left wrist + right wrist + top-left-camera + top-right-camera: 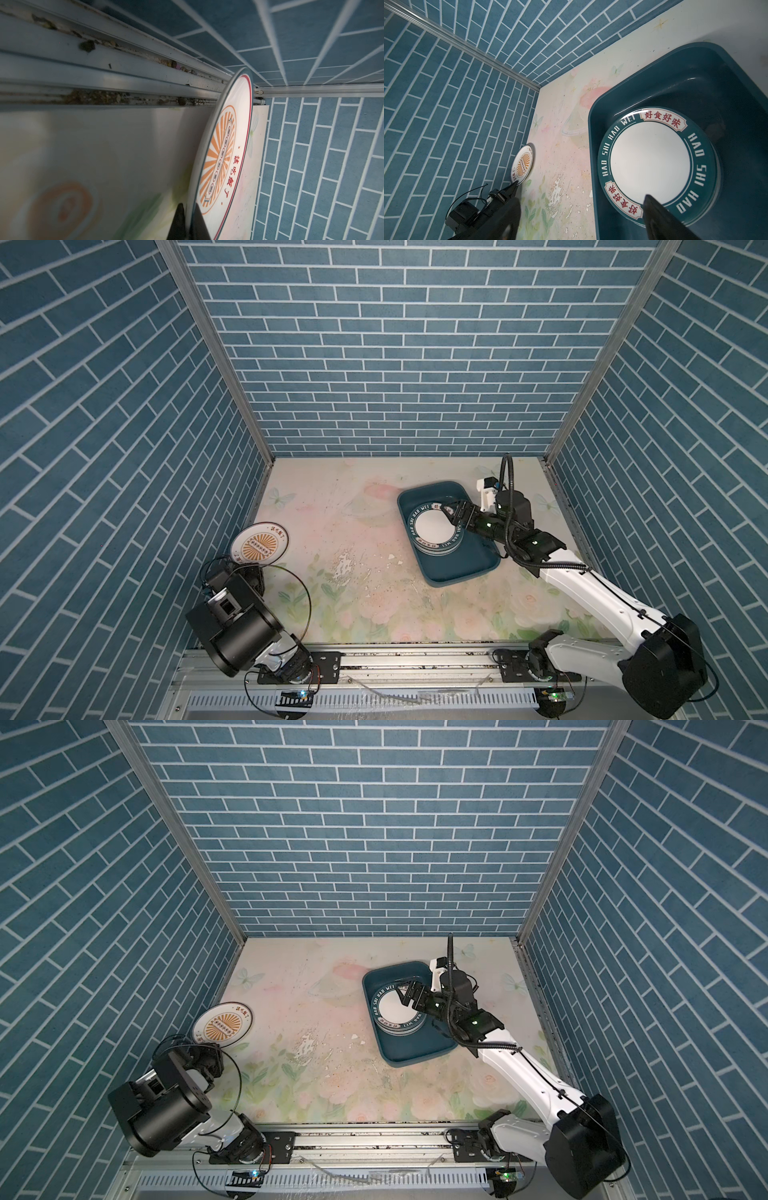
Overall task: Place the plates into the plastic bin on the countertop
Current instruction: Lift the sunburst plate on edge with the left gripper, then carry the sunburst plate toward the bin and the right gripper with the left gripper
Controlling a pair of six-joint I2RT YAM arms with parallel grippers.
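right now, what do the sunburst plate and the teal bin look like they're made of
sunburst plate: probably melamine or glazed ceramic, and the look leaves open which. The signs are a thin rim and a smooth, semi-gloss white face with a crisp printed design.
plastic bin: moulded plastic in glossy teal. The signs are rounded corners, sloped walls and soft light streaks on the inside.

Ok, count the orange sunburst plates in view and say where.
1. The sunburst plate is by the left wall, its rim pinched in the left gripper. Others may be hidden under the lettered plate stacked in the bin.
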